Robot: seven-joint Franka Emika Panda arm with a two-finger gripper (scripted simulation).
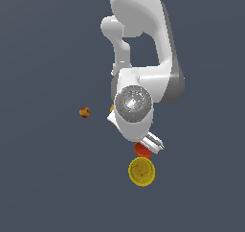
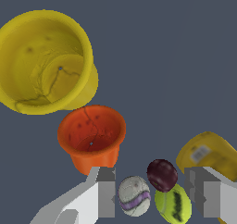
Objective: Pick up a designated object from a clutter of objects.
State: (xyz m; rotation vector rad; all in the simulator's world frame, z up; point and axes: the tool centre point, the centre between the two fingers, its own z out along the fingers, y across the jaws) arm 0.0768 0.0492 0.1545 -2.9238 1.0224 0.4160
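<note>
Approach stage: small orange-red tapered plastic cup [image 2: 91, 137] not yet grasped.
Gripper [image 2: 150, 195] fingers apart, empty, straddling white, dark and green balls; cup stands on the worktop just beyond one finger, beside the wider yellow cup [image 2: 44, 61]. Alignment, closing, lifting remain.

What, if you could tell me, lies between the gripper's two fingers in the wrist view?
In the wrist view, the white ball, dark ball and green ball sit between the open gripper's fingers; the orange cup lies beyond.
</note>
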